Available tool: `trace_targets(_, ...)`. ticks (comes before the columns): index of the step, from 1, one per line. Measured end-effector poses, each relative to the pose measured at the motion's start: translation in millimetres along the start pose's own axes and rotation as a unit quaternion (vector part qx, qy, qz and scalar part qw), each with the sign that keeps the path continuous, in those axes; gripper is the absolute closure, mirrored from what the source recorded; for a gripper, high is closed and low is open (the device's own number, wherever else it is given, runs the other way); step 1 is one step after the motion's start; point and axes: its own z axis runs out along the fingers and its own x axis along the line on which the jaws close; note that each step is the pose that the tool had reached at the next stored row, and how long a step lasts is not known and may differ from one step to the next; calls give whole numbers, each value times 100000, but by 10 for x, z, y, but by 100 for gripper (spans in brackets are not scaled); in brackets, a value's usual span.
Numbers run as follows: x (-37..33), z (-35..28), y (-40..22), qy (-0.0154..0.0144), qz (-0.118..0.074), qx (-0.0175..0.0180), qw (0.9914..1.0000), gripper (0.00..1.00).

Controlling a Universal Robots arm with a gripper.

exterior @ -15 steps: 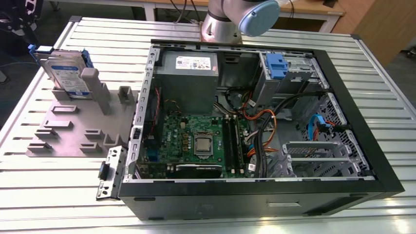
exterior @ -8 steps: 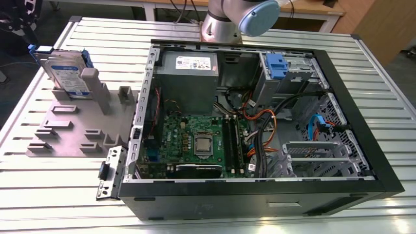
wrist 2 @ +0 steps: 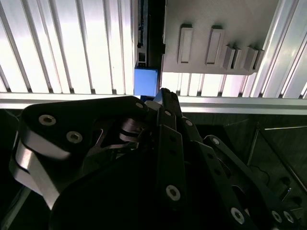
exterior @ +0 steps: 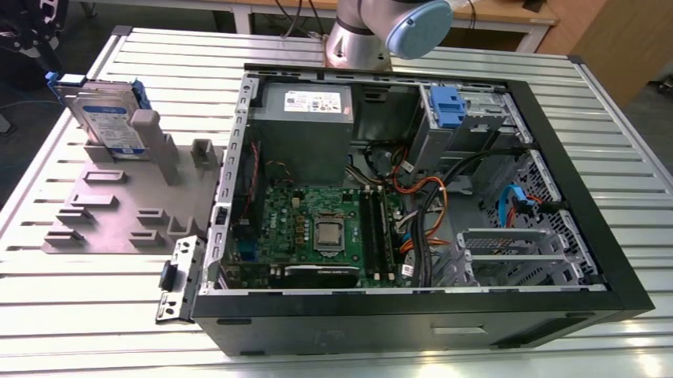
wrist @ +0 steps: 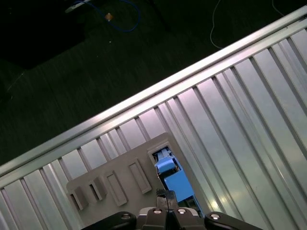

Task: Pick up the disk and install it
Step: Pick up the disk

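My claw, closed and empty, hangs above the disk, which stands on edge in the grey fixture at the bench corner. Its blue rail lies directly beneath my tips.

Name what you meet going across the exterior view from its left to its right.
Upright silver-metal disk with blue side rails → green circuit board → blue plastic clip → blue cable.
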Motion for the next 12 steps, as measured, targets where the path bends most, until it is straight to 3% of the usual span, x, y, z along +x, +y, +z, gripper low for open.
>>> trace_targets(4,0,0,0,-1,-291,1,100000,89)
trace_targets(7,0,1,-1,44,-2119,5,99978,89)
trace_targets(12,0,3,0,203,-6037,49,99817,89)
